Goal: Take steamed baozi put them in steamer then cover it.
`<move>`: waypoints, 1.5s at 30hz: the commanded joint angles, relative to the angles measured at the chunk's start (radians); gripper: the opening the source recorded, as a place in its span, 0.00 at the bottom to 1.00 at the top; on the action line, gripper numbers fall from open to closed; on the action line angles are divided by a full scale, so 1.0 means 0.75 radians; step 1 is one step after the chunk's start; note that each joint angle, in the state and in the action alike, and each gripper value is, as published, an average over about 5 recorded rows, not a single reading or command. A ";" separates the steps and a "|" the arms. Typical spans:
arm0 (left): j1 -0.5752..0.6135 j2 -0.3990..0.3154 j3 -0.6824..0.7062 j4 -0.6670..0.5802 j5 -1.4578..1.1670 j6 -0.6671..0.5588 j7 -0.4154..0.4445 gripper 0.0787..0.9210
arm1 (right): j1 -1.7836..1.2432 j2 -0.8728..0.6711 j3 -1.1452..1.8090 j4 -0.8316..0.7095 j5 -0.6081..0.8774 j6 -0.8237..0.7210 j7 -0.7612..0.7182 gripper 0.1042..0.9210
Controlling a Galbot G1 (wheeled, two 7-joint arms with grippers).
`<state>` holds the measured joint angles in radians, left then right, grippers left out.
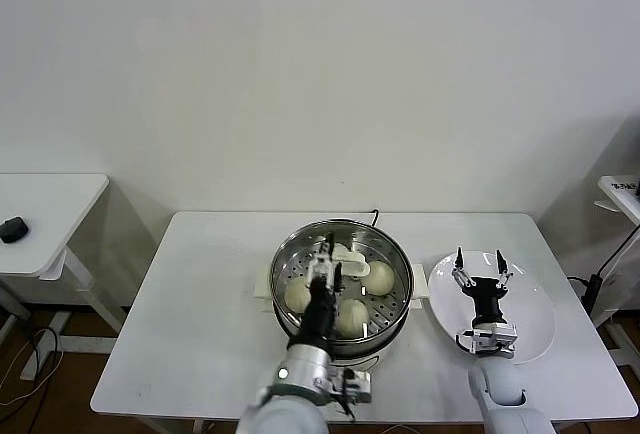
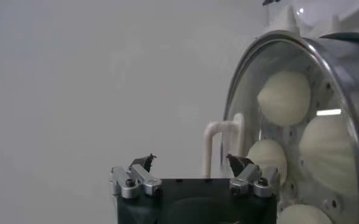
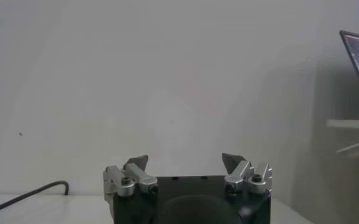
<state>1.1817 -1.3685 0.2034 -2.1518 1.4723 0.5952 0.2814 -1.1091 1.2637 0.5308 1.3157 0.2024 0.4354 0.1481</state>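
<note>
The steel steamer point(image 1: 386, 338) stands mid-table with the clear glass cover point(image 1: 392, 254) lying on it. Through the glass I see four cream baozi point(image 1: 380, 277) point(image 1: 297, 296) point(image 1: 352, 316). My left gripper point(image 1: 328, 259) hovers open just over the cover's cream bar handle point(image 1: 352, 260), gripping nothing. The left wrist view shows the open left gripper point(image 2: 191, 161) with the handle point(image 2: 219, 145) just beyond it, the cover point(image 2: 245, 85), the steamer rim point(image 2: 351, 67) and several baozi point(image 2: 286, 97) beneath the glass. My right gripper point(image 1: 480, 266) point(image 3: 185, 161) hangs open and empty above the white plate point(image 1: 535, 326).
The plate lies right of the steamer near the table's right edge. A black cable point(image 3: 27, 195) runs off behind the pot. A second white table point(image 1: 50, 199) with a black mouse point(image 1: 12, 227) stands at far left. Bare tabletop point(image 1: 200, 304) lies left of the steamer.
</note>
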 commanded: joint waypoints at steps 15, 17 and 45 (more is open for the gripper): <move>0.032 0.024 -1.008 0.289 -1.975 -0.785 -0.487 0.88 | -0.038 -0.072 -0.065 0.118 0.140 -0.145 0.028 0.88; 0.061 0.031 -1.034 0.323 -2.002 -0.831 -0.458 0.88 | -0.048 -0.079 -0.062 0.125 0.152 -0.164 0.015 0.88; 0.267 0.013 -1.044 0.368 -2.024 -0.922 -0.370 0.88 | -0.135 -0.147 -0.027 0.154 0.197 -0.150 -0.030 0.88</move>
<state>1.3517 -1.3589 -0.5543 -1.8948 0.0010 -0.0597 -0.0027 -1.2017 1.1598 0.5055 1.4212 0.3441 0.3382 0.1271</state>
